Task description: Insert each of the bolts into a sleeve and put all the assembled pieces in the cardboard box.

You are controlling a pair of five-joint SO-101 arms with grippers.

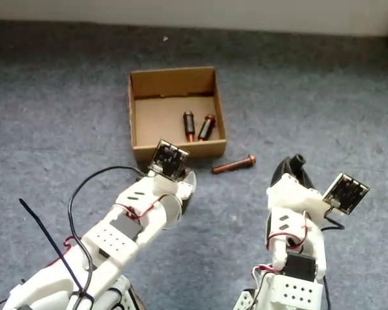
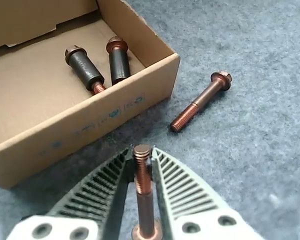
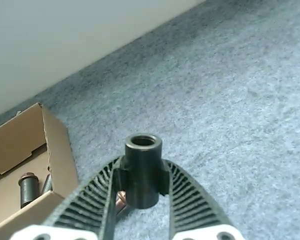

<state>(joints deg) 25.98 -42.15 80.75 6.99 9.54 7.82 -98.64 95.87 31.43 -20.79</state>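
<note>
Grey carpet [image 1: 310,97] with the cardboard box [image 1: 132,116] at far centre. Two assembled pieces [image 1: 189,124] lie inside it, toward its right wall.

Left hand [image 2: 141,155] is just in front of the box's near wall, closed down on a bolt [image 2: 142,175]. The shank runs along the gap between the fingers and the threaded tip pokes out past them. Right hand [image 3: 142,165] is well off to the right of the box, clamped around a dark sleeve [image 3: 143,170] with its open bore facing away from the wrist.

Step looks like mating a third pair. The two held parts are well apart, and the next move calls for opening the left hand and letting its bolt go by the box's near wall, while the right hand stays where it is.

A loose bolt [image 1: 233,165] lies flat on the carpet just beside the box's near right corner, between the two hands and touching neither. It has no sleeve yet.
</note>
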